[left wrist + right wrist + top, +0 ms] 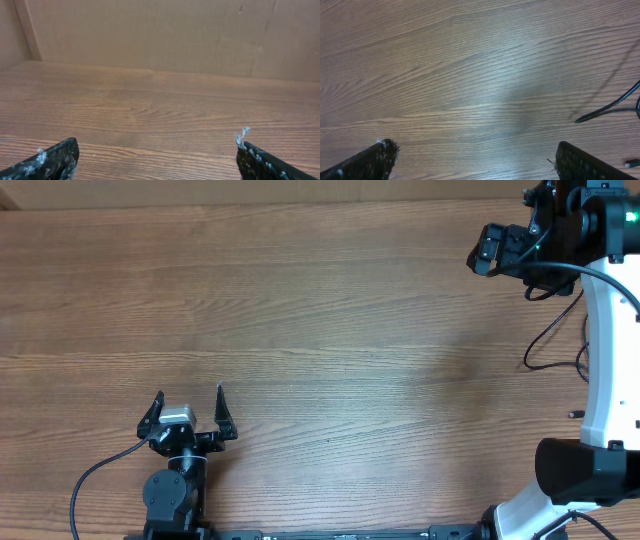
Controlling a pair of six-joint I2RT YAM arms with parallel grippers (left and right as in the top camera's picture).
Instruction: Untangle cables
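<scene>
A thin black cable (530, 358) lies at the table's right side, and its far part runs under my white right arm. The right wrist view has one end of this cable (607, 107) at its right edge, with a small silvery plug (631, 163) low in the corner. A small plug (575, 415) also lies beside the arm. My right gripper (485, 248) is open at the far right, above bare wood, left of the cable. Its fingers (380, 157) are wide apart around nothing. My left gripper (189, 393) is open near the front left, far from the cable, with its fingertips (250, 152) over bare wood.
The wooden table (320, 330) ends at a brown cardboard wall (150, 35) along the back. A thicker black wire (100, 475) trails from the left gripper. The right arm's white link (610, 360) stands over the right edge.
</scene>
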